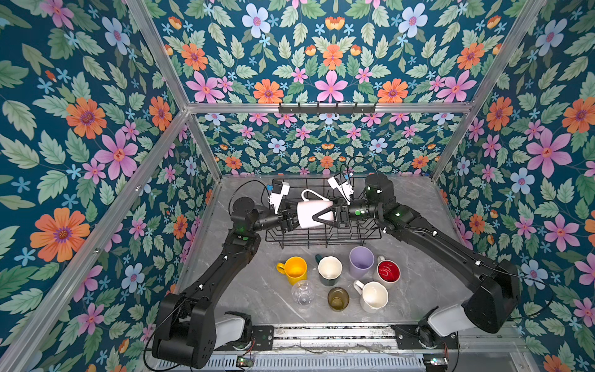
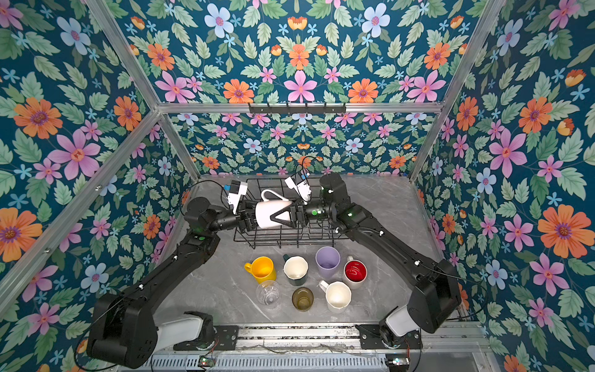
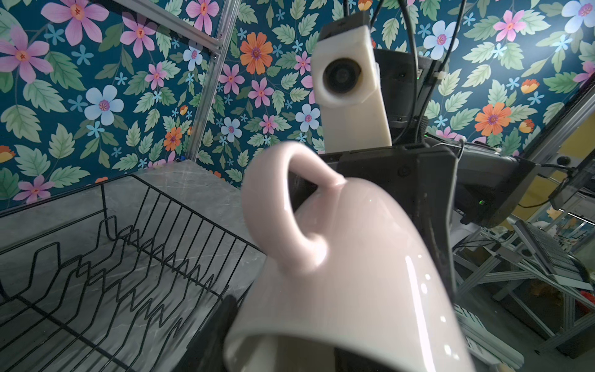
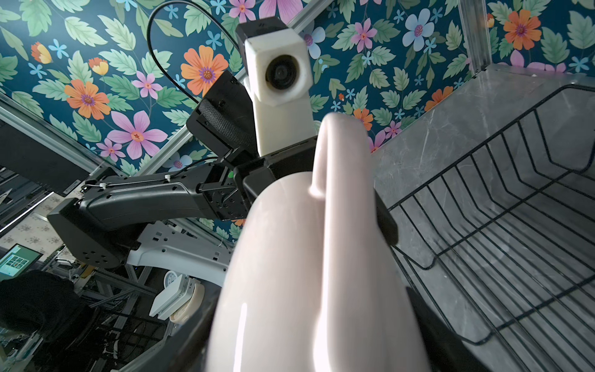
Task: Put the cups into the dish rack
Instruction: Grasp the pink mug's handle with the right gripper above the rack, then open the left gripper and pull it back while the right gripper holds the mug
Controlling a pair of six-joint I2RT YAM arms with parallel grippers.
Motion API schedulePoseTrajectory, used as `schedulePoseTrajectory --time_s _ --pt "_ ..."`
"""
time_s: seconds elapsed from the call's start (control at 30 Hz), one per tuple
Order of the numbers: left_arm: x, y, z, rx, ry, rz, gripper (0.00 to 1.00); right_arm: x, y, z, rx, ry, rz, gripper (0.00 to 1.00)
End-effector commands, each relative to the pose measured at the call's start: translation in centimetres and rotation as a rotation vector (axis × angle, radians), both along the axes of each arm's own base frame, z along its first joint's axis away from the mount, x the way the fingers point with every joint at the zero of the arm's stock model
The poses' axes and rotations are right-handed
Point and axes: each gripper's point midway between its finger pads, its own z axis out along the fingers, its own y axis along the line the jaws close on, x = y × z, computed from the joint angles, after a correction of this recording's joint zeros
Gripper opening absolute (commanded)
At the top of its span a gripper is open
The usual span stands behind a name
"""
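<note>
Over rack (image 1: 322, 240), white mug (image 1: 307, 211) sideways, mouth leftward, clamped by right gripper (image 1: 316, 219); left gripper (image 1: 291, 222): jaws unclear

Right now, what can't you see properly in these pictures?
Left claw: its tips are hidden by the white mug in both top views and the left wrist view, so its grip is unclear.
Rack floor: partly covered by the mug in both top views.
Clear glass: too see-through in both top views to tell which way up.
Mug handle: blurred in both wrist views, too close.

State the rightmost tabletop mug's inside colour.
Red: the red-lined white mug, clearest in a top view.
</note>
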Motion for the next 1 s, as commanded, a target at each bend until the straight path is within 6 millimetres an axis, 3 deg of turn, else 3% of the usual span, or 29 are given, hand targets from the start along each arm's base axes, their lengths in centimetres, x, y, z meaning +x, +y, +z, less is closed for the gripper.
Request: schedulePoseTrajectory --time_s 0.0,0.43,0.97 --pt "-0.7 0.0 0.8 0.003 -0.066 -0.022 0.55 1.4 -0.4 1.1 0.018 -0.043 -0.081 0.0" --pt "-0.1 0.4 0.4 0.037 -0.092 0.045 0.84 1.3 -1.2 1.7 0.014 -0.053 -0.109 0.0" --pt "2.7 2.3 -0.4 0.127 -0.101 0.271 0.95 2.2 -5.3 1.3 -0.044 -0.024 -0.26 0.0"
